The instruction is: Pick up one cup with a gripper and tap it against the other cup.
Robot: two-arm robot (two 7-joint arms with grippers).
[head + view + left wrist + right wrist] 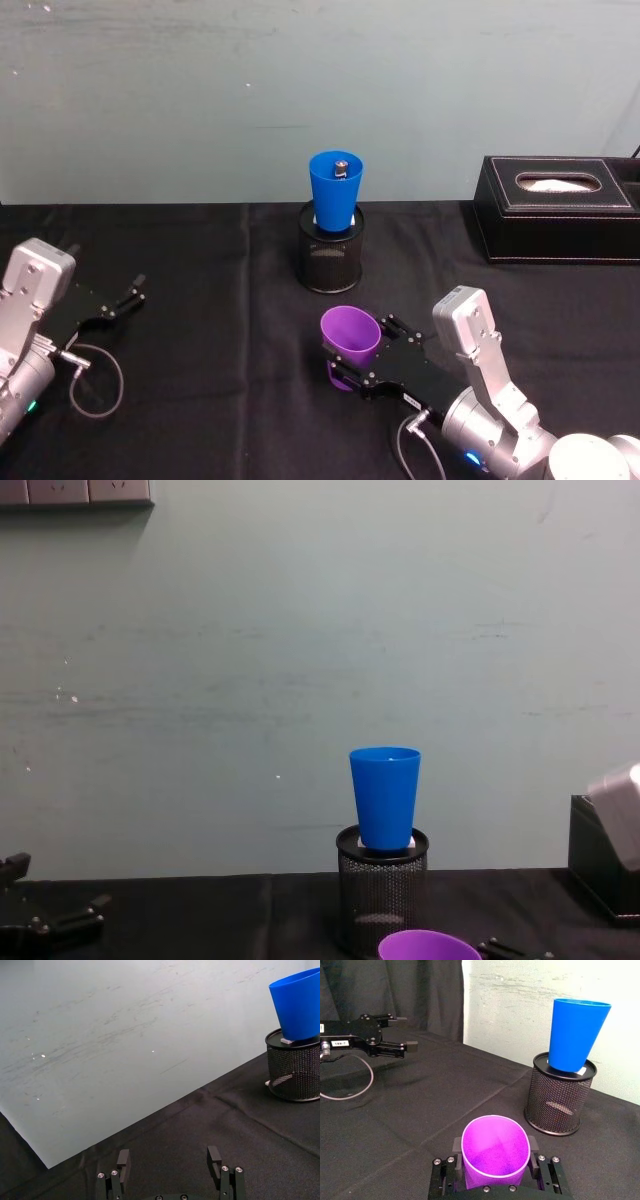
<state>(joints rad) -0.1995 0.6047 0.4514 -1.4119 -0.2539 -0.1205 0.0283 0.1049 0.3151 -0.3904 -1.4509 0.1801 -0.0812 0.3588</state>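
Observation:
A purple cup [350, 336] [495, 1160] sits between the fingers of my right gripper [365, 354] [495, 1146], which is shut on its sides low over the black cloth. Its rim [430, 944] shows at the chest view's lower edge. The blue cup [335, 190] [575, 1032] [385, 795] [297, 1005] stands upright, mouth up, on an upturned black mesh pen holder [331, 258] [557, 1095] [380, 890], a short way beyond the purple cup and apart from it. My left gripper [133, 292] [168, 1157] [405, 1033] rests open at the far left, holding nothing.
A black tissue box [560, 210] [600, 870] stands at the back right near the wall. A loose grey cable [95, 380] loops by the left arm. Black cloth [220, 330] covers the table between the two arms.

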